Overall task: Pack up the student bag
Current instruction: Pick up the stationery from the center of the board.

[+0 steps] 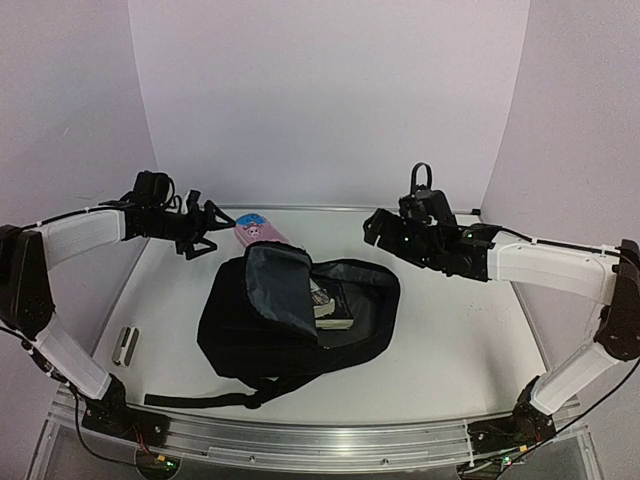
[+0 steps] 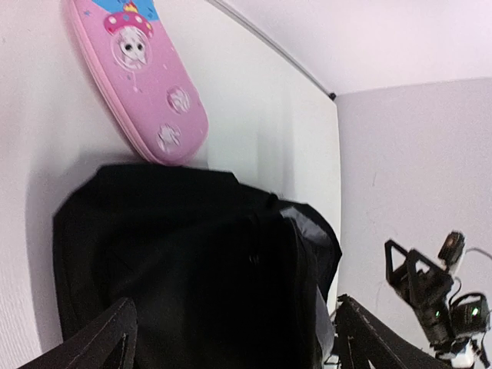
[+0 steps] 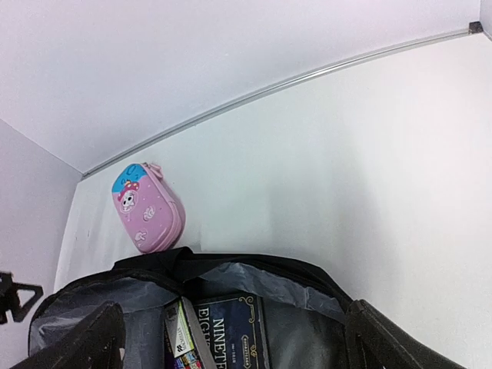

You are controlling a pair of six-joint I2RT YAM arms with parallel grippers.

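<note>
The black student bag (image 1: 250,335) lies in the middle of the table with its main compartment open and its grey-lined flap (image 1: 280,290) raised. Inside are a navy book (image 3: 234,330) and a second book (image 3: 181,338) beside it. A pink cartoon pencil case (image 1: 260,232) lies on the table just behind the bag. My left gripper (image 1: 212,233) hovers open and empty above the bag's back left, beside the pencil case (image 2: 142,77). My right gripper (image 1: 376,228) hovers open and empty above the bag's back right and looks into the opening (image 3: 254,280).
A small grey-and-white block (image 1: 125,345) lies near the table's left edge. The bag's shoulder straps (image 1: 200,398) trail toward the front edge. A metal rim (image 3: 269,88) runs along the back of the table under the pale walls.
</note>
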